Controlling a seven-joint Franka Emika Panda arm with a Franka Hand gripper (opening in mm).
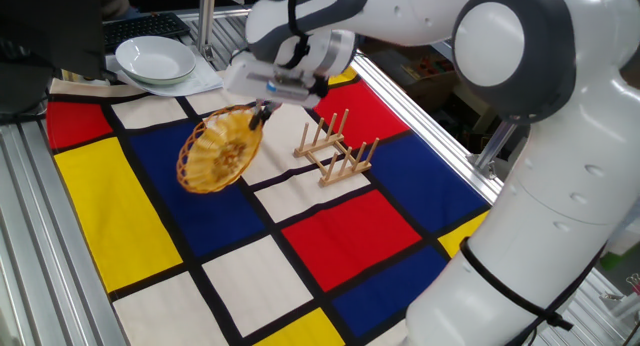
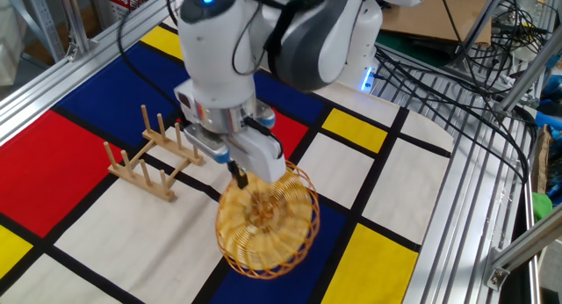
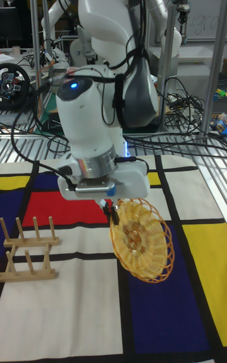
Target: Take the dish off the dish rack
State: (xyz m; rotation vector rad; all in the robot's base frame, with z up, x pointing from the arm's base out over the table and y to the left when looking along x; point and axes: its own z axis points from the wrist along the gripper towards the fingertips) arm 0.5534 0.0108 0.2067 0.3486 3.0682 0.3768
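Observation:
The dish (image 1: 213,151) (image 2: 266,220) (image 3: 140,241) is a round golden-yellow woven basket plate, tilted on edge above the blue and white squares of the cloth. My gripper (image 1: 261,112) (image 2: 237,173) (image 3: 111,210) is shut on the dish's upper rim and holds it clear of the rack. The dish rack (image 1: 335,149) (image 2: 155,155) (image 3: 28,248), light wood with upright pegs, stands bare on the cloth. It is a hand's width from the dish.
A stack of white bowls (image 1: 155,60) sits at the far corner of the checked cloth (image 1: 340,231). Aluminium frame rails (image 2: 457,199) border the table, with cables (image 2: 457,67) beyond them.

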